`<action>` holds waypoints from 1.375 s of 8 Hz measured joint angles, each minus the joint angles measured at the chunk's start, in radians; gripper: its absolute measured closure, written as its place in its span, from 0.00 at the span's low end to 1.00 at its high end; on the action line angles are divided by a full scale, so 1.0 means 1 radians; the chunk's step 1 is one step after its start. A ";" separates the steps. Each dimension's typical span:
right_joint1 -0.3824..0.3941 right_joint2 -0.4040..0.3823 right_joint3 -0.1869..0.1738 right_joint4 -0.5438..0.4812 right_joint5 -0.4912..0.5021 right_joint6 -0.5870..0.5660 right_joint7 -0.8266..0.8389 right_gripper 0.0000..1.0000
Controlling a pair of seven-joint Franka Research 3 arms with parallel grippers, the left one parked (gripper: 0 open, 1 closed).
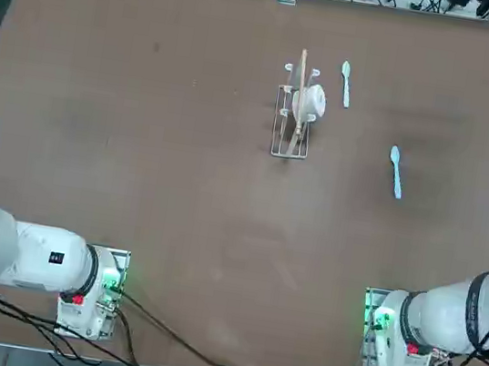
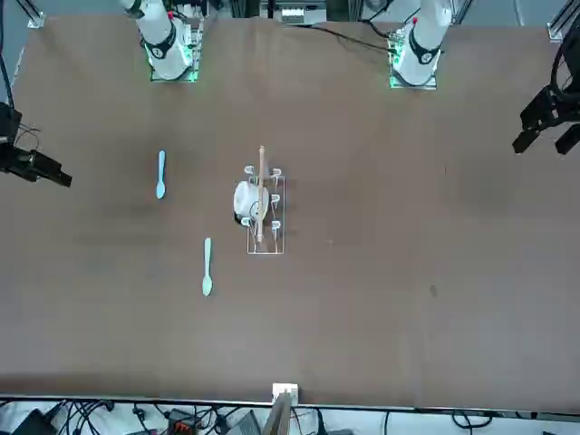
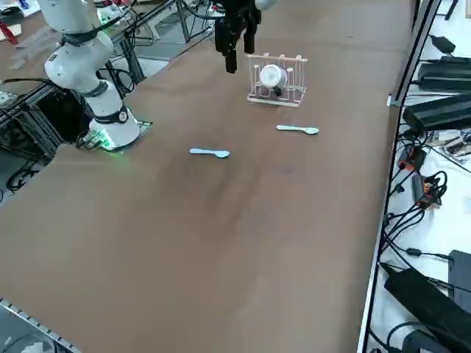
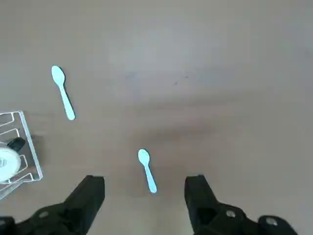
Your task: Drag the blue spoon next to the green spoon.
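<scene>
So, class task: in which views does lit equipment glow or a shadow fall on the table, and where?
Top view: green lights glow at both arm bases, the right one beside the wiring. Right side view: the same green glow spills onto the table by the base. Right wrist view: a soft dark band of shadow lies just beyond the blue spoon, above the open right gripper.

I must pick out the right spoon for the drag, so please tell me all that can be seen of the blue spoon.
The blue spoon is small, slim and light sky-blue, plastic by its look, with an oval bowl and a straight handle. It lies flat on the brown table, alone, apart from the green spoon and the wire rack. Nothing touches it. The right gripper hangs open above it, one finger to each side in the wrist view.
</scene>
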 joint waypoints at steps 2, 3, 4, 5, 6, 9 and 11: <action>0.000 0.000 0.000 0.000 0.000 -0.001 0.000 0.00; 0.000 0.000 0.000 0.000 0.000 -0.001 0.000 0.00; -0.001 0.000 0.000 0.000 0.000 -0.002 0.000 0.00; -0.004 0.002 -0.002 0.000 0.000 -0.003 0.000 0.00; -0.011 0.007 -0.003 -0.002 0.000 -0.008 -0.003 0.00; -0.011 0.033 -0.001 -0.051 0.000 -0.033 -0.027 0.00; 0.001 0.034 0.002 -0.142 0.000 -0.012 -0.027 0.00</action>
